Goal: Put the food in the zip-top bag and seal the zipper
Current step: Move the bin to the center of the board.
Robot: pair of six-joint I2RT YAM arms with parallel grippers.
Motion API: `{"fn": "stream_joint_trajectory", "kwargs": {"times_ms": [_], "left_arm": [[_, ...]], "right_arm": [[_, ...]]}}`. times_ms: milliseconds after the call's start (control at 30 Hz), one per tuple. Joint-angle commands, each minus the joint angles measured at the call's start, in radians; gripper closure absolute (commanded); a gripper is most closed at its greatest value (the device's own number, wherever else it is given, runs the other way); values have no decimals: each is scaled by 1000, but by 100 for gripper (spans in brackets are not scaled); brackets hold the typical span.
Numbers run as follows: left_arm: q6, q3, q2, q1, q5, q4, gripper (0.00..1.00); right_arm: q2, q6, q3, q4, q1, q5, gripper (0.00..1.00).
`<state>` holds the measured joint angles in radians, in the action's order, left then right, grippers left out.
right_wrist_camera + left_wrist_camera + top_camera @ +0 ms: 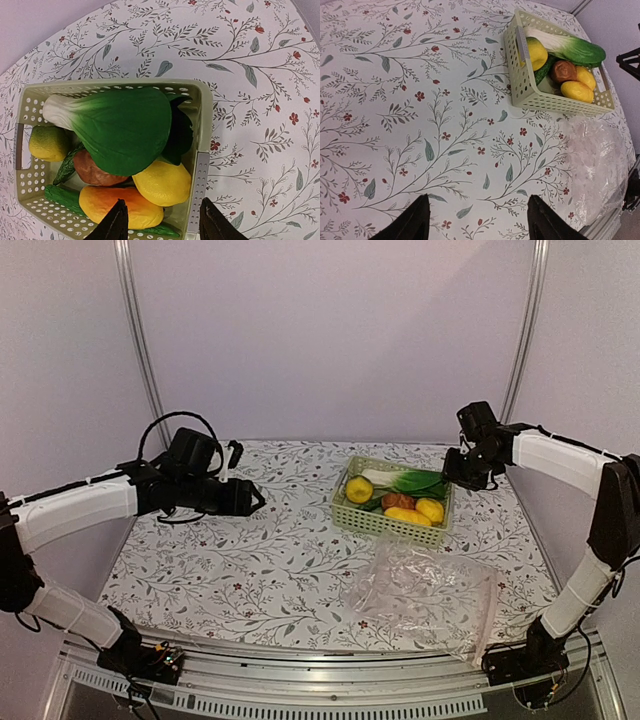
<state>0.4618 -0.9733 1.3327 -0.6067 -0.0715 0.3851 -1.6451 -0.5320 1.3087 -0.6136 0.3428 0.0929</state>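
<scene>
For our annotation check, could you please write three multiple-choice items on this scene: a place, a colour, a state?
1. Where is the food? A) on a plate B) in the basket C) in a drawer
2. What colour is the basket? A) blue B) red C) pale green
3. What state is the right pincer in? A) open and empty B) shut on a spoon C) shut on nothing
1 B: every piece lies within its walls. 2 C: its lattice looks pale green. 3 A: its fingers stand apart, nothing between them.
</scene>
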Motion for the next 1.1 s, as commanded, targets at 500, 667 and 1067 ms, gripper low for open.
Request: {"fn": "stream_joint_trajectory", "kwargs": {"times_ms": [500, 667, 1067], "left_arm": [[36, -178, 141, -11, -64, 138, 35], [10, -226, 144, -16, -61, 177, 36], [-56, -312, 146, -18, 28, 334, 31]], "right_arm": [[-222, -1, 6, 60, -61, -45, 71], [-245, 51, 17, 134, -62, -147, 90], [-488, 307, 350, 139, 64, -350, 100]]}}
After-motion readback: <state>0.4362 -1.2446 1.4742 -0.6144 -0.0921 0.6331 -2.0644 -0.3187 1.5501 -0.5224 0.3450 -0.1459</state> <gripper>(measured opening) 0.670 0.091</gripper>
